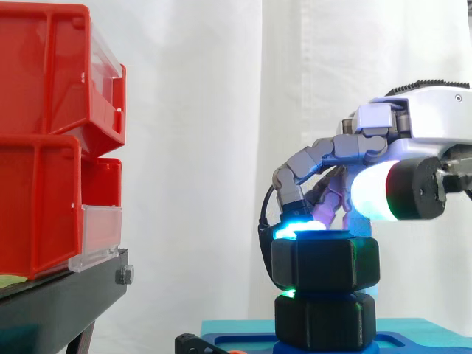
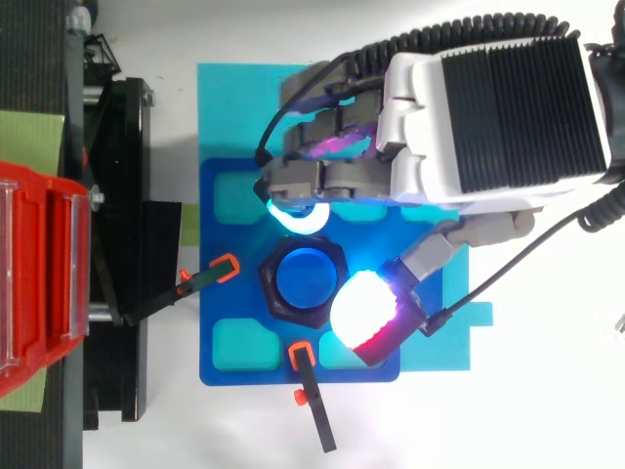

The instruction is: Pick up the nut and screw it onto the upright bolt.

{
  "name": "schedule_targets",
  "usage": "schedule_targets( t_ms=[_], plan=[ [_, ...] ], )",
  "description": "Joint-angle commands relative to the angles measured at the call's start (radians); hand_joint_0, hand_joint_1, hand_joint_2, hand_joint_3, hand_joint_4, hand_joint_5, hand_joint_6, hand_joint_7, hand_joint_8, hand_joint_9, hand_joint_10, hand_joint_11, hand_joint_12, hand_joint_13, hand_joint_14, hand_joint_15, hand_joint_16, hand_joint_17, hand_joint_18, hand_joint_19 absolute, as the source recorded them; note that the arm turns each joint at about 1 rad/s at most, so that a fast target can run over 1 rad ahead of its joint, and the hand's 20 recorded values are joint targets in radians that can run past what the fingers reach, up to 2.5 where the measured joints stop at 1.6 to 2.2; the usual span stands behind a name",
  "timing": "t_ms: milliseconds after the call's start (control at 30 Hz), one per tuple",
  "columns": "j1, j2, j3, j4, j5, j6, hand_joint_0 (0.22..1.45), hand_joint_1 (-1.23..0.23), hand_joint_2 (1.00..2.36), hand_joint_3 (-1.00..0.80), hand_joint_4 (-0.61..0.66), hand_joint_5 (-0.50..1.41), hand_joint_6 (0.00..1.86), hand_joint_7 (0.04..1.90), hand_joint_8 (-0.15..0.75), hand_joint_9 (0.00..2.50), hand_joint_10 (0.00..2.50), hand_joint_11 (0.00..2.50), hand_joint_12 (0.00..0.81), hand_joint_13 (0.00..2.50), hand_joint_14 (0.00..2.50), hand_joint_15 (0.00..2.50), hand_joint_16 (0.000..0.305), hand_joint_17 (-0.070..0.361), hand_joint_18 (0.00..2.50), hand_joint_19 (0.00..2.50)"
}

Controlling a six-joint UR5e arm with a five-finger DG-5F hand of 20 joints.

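A black hex nut (image 1: 325, 262) sits at the top of the upright blue bolt (image 2: 305, 278), above a second black hex piece (image 1: 324, 321) on the blue base plate (image 2: 223, 200). My hand (image 1: 431, 118) comes in from the right and hangs over the nut. Its curled fingers (image 1: 293, 193) reach down so that a cyan-glowing pad touches the nut's far top rim. The white-glowing thumb pad (image 2: 361, 311) stands at the opposite corner, just above the rim. In the top view the nut (image 2: 303, 280) lies between the fingers and the thumb.
The base plate rests on a cyan mat (image 2: 229, 98). Two black clamps with orange tips (image 2: 207, 277) (image 2: 311, 391) point at the bolt from the left and the front. Red bins (image 1: 44, 147) on a black stand (image 1: 59, 295) stand to the left.
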Motion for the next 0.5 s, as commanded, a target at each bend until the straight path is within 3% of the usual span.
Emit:
schedule_targets(
  t_ms=[0,267,300,467],
  plan=[
    [-0.002,0.000,0.024,-0.040,0.000,0.000,0.49,-0.18,1.00,-0.50,0.06,0.04,0.70,1.00,0.290,1.62,0.01,0.22,0.155,1.13,0.00,0.12,0.020,0.045,0.91,0.27],
    [-0.012,0.000,0.067,-0.093,-0.009,-0.002,0.49,-0.16,1.00,-0.50,0.06,0.04,0.70,1.00,0.318,1.68,0.01,0.21,0.156,1.22,0.00,0.12,0.016,0.035,1.00,0.28],
    [-0.019,0.000,0.102,-0.129,-0.023,-0.002,0.49,-0.16,1.00,-0.50,0.05,0.04,0.70,1.01,0.316,1.68,0.01,0.21,0.157,1.22,0.00,0.13,0.016,0.036,0.99,0.28],
    [-0.033,0.000,0.145,-0.162,-0.046,-0.003,0.49,-0.15,1.00,-0.50,0.09,0.04,0.63,1.13,0.324,1.64,0.01,0.20,0.163,1.18,0.00,0.12,0.019,0.042,0.92,0.23]
  ],
)
